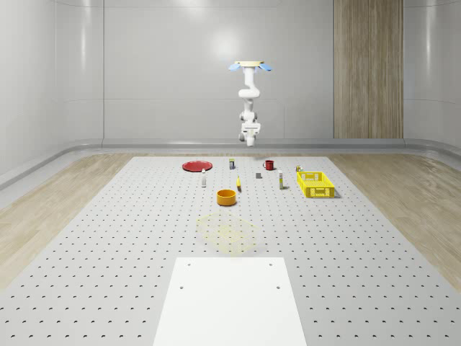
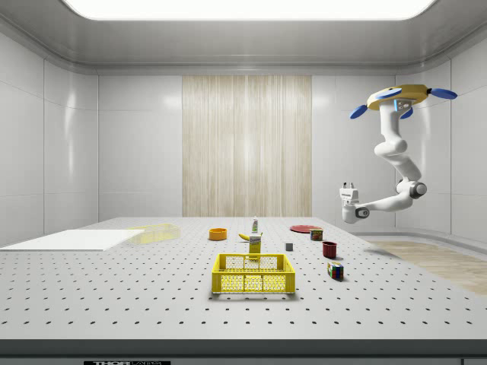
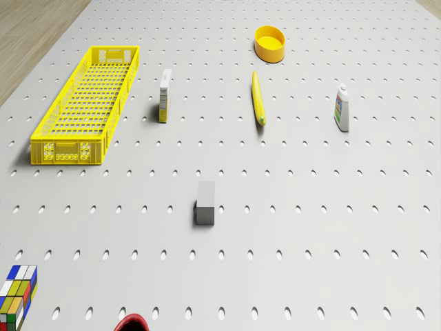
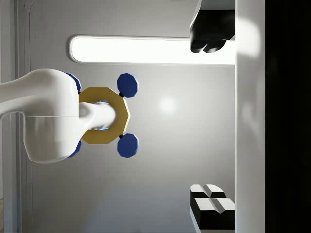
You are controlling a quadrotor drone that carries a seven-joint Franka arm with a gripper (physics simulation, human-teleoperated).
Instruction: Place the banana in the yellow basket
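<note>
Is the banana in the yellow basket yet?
No. The banana lies flat on the table, apart from the basket, whose inside looks empty in the drone view.

In the whole-scene view, banana (image 1: 238, 183) lies left of basket (image 1: 315, 184), just beyond bowl (image 1: 227, 197); plate (image 1: 196, 166) farther left.

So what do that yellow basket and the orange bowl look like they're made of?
The yellow basket looks like moulded plastic: its walls and floor are an open lattice in one even, matte colour. The orange bowl also looks like plastic, or perhaps glazed ceramic: smooth, uniform colour, thick rounded rim. The renders leave that open.
</note>
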